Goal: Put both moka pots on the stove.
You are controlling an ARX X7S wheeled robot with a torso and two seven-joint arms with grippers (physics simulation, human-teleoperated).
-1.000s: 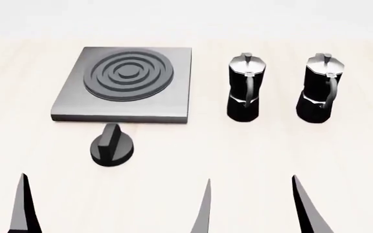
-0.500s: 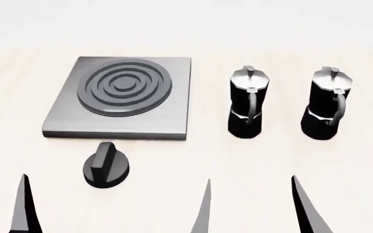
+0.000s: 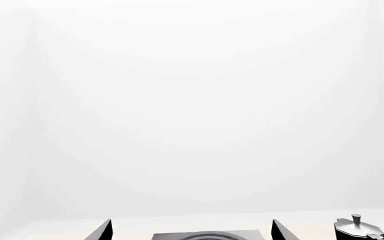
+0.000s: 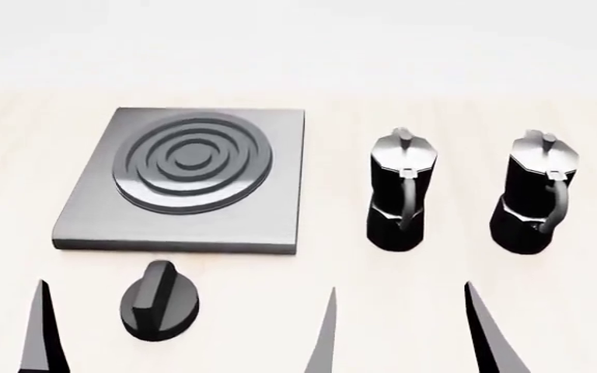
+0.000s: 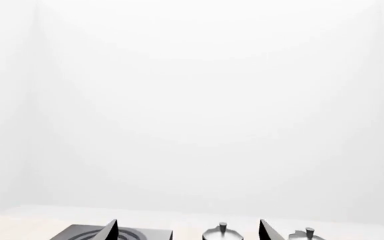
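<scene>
Two black moka pots stand upright side by side on the pale table, the left moka pot (image 4: 399,194) and the right moka pot (image 4: 535,196), handles facing me. The stove (image 4: 277,221) lies flat to their left, nothing on its ring burner (image 4: 190,167). My left gripper (image 3: 192,236) is open and empty, facing the stove (image 3: 205,236) from short of it. My right gripper (image 5: 186,236) is open and empty too, with one pot lid (image 5: 222,232) showing between its fingers, farther off. Dark fingertips (image 4: 40,330) poke up along the head view's bottom edge.
A short black round knob (image 4: 158,303) with a ridge lies on the table just in front of the middle of the stove's near edge. The pale wooden tabletop (image 4: 454,295) spreads around everything, with a plain white wall behind.
Stove, knob and both pots have slid lower in the head view and look larger and nearer. The fingertips keep their places at the bottom edge. Nothing has been touched.
</scene>
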